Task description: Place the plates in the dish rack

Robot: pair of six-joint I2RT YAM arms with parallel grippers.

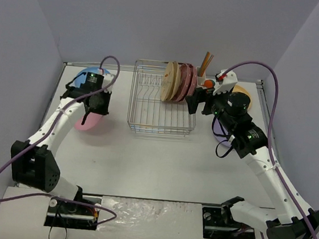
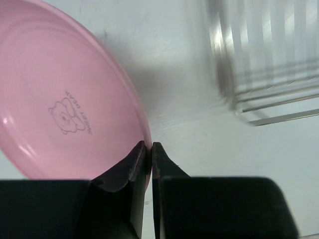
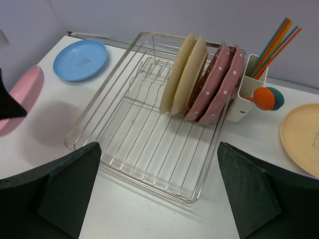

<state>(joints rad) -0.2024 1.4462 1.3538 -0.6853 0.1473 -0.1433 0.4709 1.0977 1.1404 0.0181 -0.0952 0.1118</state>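
The left gripper (image 2: 150, 147) is clenched on the rim of the pink plate (image 2: 65, 99), one black finger on each face of the edge. The plate hangs tilted off the table (image 2: 199, 119), left of the dish rack (image 3: 99, 115), and a faint bear print shows on the face turned to the wrist camera. From above, the same gripper (image 1: 95, 104) and pink plate (image 1: 88, 122) sit just off the rack's left side.

The right gripper (image 3: 158, 149) stands released, fingers spread wide with nothing between them, poised at the right side of the dish rack. In the overhead view it (image 1: 198, 103) hovers at the rack's right side, beside the stacked plates.

Inside the rack, toward its right end, two beige plates (image 3: 180, 74) stand on edge side by side. Two dotted dark-pink plates (image 3: 219, 79) lean next to them, on the side nearer the white utensil cup (image 3: 246, 94). The rest of the rack's slots hold nothing. The cup, fixed to the rack's right end, carries coloured sticks (image 3: 274, 42).

A blue plate (image 3: 79, 59) lies flat on the table beyond the rack's far left corner. An orange-yellow plate (image 3: 301, 134) lies flat to the right of the rack, past the cup.
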